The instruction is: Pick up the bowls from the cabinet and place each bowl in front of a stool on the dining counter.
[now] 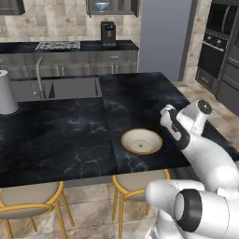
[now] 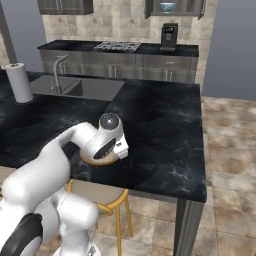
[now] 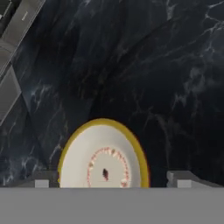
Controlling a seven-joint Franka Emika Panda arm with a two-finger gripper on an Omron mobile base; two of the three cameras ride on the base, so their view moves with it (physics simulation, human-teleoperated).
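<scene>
Hand view looks at a slant on the cream bowl [image 3: 103, 155], which lies off to one side of the gripper [image 3: 113, 178]; the two fingertips [image 3: 43, 178] stand wide apart, one on either side of the bowl in this view, and neither touches it; the bowl is therefore not held and rests free on the dining counter [image 3: 166, 65]. Left base view confirms the placing: the bowl [image 1: 142, 141] sits upright on the black marble near the overhanging front edge, above a stool [image 1: 135, 184], with a second stool [image 1: 28, 200] further along the same edge and no bowl before it; judged from this, one placement is done and one remains. The blue-patterned bowl [image 1: 102, 6] stands on the shelf of the cabinet [image 1: 112, 7] on the far wall, well apart from the arm, beyond the counter and the hob run; it lies ahead of the robot, so the coming move appears to call for a lift clear of the cream bowl and then a long travel forward, probably with the base. Arm pose: in the right base view the arm folds low over the counter edge, wrist bent so the hand points down, the hand [image 2: 107, 142] covering most of the bowl [image 2: 95, 160]; a straight upward withdrawal should avoid the rim.
</scene>
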